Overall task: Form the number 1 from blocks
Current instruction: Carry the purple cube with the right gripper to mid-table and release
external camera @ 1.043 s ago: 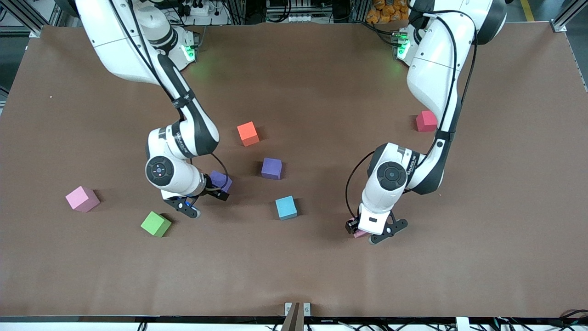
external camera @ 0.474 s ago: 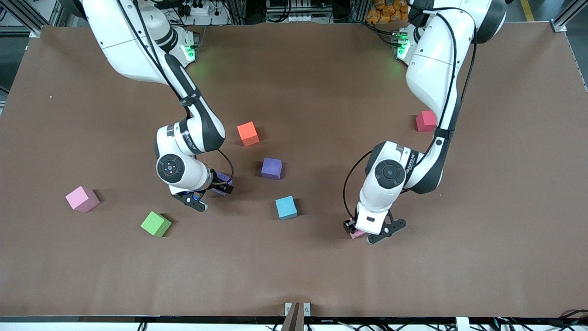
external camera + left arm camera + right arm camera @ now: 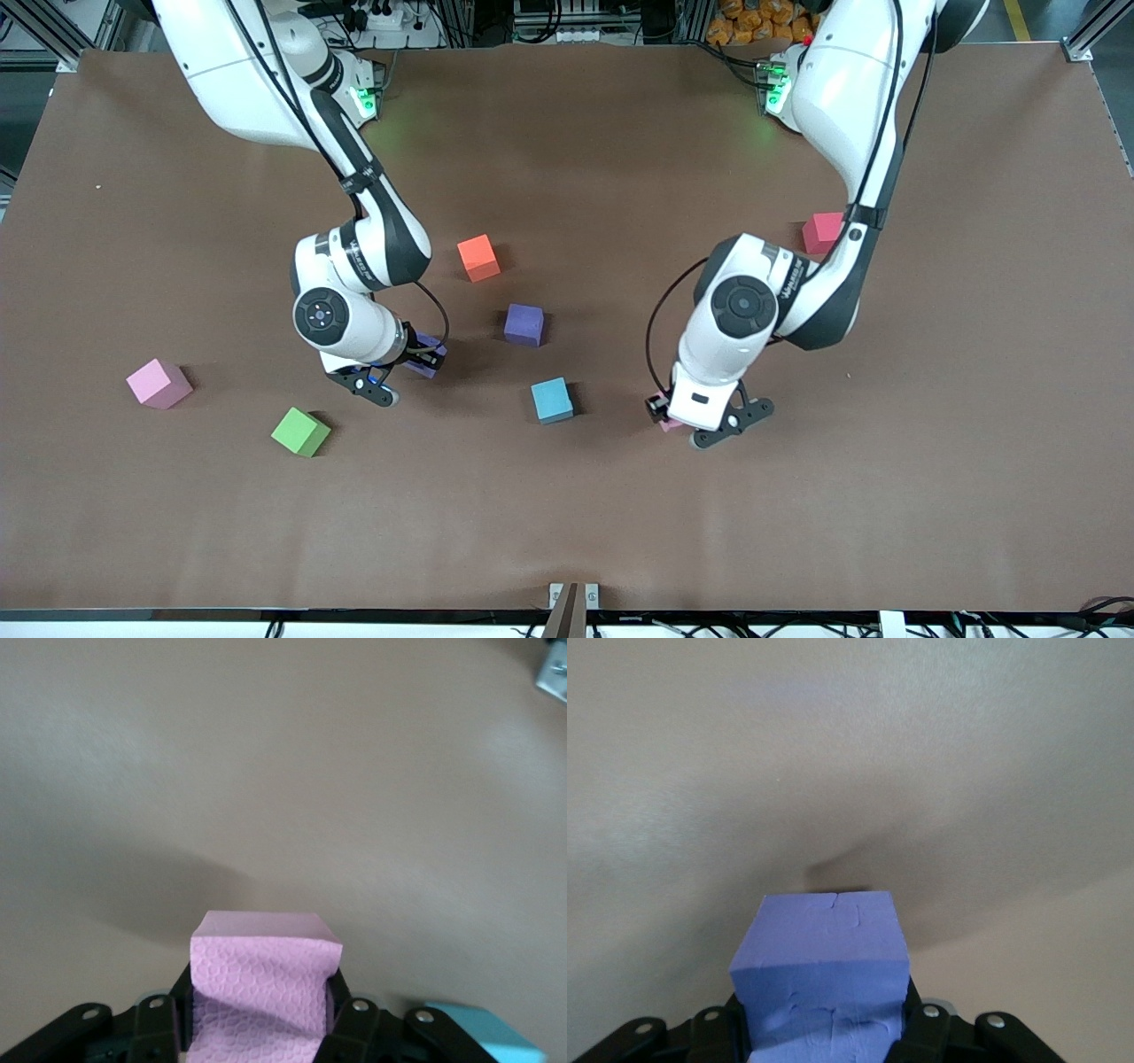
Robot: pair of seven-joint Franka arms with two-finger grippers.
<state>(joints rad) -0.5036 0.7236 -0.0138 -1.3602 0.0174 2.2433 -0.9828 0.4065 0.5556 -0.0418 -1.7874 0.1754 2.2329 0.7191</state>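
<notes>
Both arms have a block each

From my screen: green block (image 3: 300,431) at 7 o'clock, light blue block (image 3: 552,400) near centre. Left gripper (image 3: 680,424) clamps a pink block (image 3: 264,989) above the table (image 3: 567,514); right gripper (image 3: 409,361) pinches a purple block (image 3: 822,978).

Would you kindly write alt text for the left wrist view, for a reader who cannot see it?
The left gripper is shut on a small matte pink foam cube, seen close up above the plain brown table. A corner of a light blue cube shows beside it.

Pink block (image 3: 264,983), honeycomb-embossed; purple block (image 3: 822,979); brown table (image 3: 567,514).
</notes>
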